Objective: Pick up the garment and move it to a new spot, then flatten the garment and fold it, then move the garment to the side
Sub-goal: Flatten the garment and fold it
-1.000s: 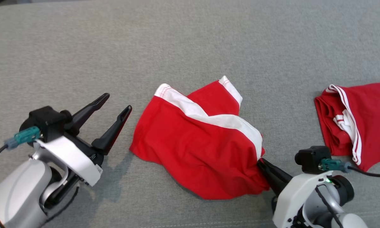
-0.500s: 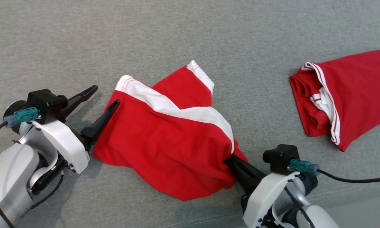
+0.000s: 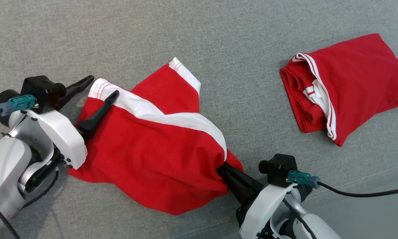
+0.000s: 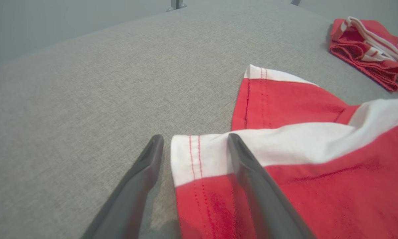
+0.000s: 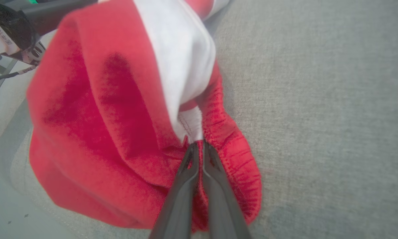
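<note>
Right gripper (image 3: 223, 170), angled up-left, is pinched on the garment (image 3: 145, 146) hem (red, white-banded); left gripper (image 3: 102, 86) lies low, jaws spread astride its white corner

The left hand (image 3: 103, 85) lies at the lower left, its 2 dark fingers (image 4: 135, 186) spread wide and pointing up and right. 1 finger is over a corner of the garment (image 3: 152, 149), the other just off it. The right hand (image 3: 222, 170) points in from the lower right with its 2 fingers pinched tight on the garment's edge, its white wrist (image 3: 268, 205) behind.
</note>
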You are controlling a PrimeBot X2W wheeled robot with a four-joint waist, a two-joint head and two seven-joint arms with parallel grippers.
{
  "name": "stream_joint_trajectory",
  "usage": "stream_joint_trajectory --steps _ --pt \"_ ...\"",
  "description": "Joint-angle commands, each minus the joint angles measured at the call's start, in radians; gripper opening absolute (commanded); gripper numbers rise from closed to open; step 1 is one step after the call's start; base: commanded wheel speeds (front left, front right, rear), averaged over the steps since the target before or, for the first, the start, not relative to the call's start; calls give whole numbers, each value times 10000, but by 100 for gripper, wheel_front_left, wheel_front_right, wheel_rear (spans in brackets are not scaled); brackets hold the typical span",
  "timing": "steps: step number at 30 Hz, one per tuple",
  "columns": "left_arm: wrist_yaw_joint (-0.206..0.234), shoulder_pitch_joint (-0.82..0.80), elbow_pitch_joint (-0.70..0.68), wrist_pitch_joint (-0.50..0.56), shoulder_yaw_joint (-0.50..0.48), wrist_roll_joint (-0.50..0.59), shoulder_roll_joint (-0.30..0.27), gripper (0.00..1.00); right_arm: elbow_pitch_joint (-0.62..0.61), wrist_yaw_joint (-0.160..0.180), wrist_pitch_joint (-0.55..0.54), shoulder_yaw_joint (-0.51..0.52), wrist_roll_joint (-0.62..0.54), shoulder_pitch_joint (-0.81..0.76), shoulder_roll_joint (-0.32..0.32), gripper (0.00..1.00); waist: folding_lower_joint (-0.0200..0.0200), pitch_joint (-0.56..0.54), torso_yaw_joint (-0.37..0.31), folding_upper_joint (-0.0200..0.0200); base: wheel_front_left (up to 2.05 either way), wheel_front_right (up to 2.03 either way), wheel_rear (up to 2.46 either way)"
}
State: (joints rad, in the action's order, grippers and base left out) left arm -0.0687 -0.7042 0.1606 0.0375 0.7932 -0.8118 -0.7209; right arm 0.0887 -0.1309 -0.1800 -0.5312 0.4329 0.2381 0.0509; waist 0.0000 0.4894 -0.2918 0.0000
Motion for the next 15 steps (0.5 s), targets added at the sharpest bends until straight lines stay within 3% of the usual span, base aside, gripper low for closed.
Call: stream_joint_trajectory --steps 1,4,7,15 --pt "97 -274 -259 56 -459 -109 -530 100 47 2 117 -283 71 -51 -6 0 0 30 -14 0 0 0 0" --pt "134 -120 -311 72 -442 -156 -636 100 196 2 227 -288 96 21 -6 0 0 29 24 0 0 0 0" --pt "127 -7 -272 210 -368 -236 -682 89 279 2 248 -245 85 115 -6 0 0 -5 92 0 0 0 0" --pt "42 56 -397 649 -205 -593 -572 94 310 2 189 -297 103 402 -6 0 0 -47 147 0 0 0 0"
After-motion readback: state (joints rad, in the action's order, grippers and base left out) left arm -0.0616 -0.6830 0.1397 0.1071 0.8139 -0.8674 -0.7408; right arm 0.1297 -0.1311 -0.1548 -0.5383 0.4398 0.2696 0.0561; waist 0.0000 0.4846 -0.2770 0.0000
